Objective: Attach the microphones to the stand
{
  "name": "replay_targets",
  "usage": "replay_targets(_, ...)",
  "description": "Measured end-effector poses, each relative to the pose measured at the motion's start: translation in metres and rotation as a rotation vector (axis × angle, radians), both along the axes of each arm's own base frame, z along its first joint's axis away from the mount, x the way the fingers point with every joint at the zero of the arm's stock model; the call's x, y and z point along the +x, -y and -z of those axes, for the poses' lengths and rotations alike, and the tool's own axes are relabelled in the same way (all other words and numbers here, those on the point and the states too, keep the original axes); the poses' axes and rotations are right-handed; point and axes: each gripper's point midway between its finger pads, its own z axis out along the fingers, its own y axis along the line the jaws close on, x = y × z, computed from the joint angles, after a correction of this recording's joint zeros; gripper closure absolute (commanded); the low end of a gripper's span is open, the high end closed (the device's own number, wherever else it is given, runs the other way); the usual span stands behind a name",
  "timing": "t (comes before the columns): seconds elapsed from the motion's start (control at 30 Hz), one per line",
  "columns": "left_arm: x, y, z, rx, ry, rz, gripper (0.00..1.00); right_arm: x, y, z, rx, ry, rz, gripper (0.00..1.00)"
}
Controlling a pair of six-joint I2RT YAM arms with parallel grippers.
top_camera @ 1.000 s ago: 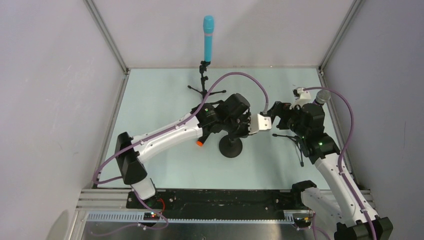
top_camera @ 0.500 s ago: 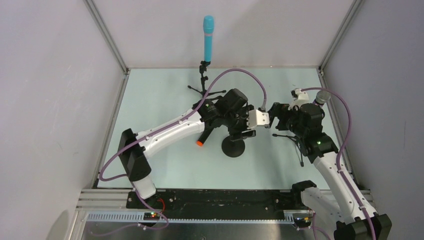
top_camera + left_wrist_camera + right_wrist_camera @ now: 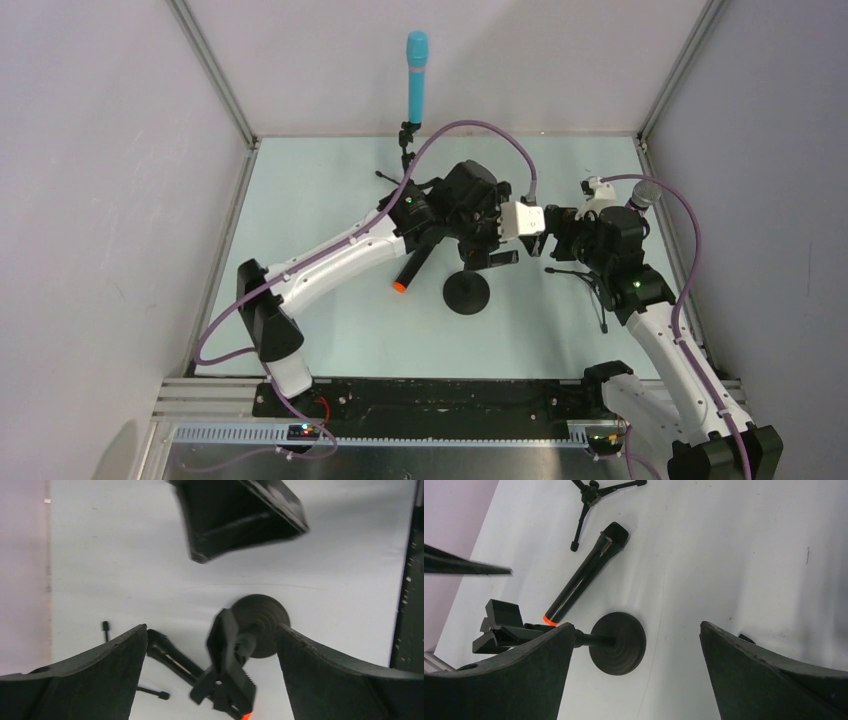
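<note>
The black microphone with an orange end (image 3: pixel 410 270) lies on the table left of the round-base stand (image 3: pixel 466 293). The stand's clip (image 3: pixel 230 655) is empty. My left gripper (image 3: pixel 212 635) is open above this clip, holding nothing. The black mic (image 3: pixel 170 655) passes behind the clip. My right gripper (image 3: pixel 636 635) is also open and empty, to the right of the stand, and the black mic (image 3: pixel 584 575) lies beyond it. The turquoise microphone (image 3: pixel 417 75) stands in a tripod stand (image 3: pixel 405 150) at the back. The purple mic's silver head (image 3: pixel 645 192) shows behind my right arm.
A second tripod stand (image 3: pixel 590 285) sits under my right arm. The two grippers (image 3: pixel 490 245) (image 3: pixel 555 232) hang close together over the table's middle. Grey walls and a metal frame (image 3: pixel 215 85) enclose the table on three sides.
My left gripper has opened from shut and lifted toward the back, away from the stand's clip. The right arm has barely moved.
</note>
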Motion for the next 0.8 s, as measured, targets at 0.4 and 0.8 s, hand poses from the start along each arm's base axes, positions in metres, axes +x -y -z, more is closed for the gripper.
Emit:
replay_targets(0.4,0.063,-0.008,-0.092,-0.135,0.282,-0.292,0.0,-0.001,-0.002,0.0,0.005,-0.002,-0.012,0.01)
replay_targets(0.8,0.143,-0.115,-0.085,-0.167,0.404,-0.876,0.0,-0.002,-0.003,0.002,0.009,-0.008,-0.021,0.01)
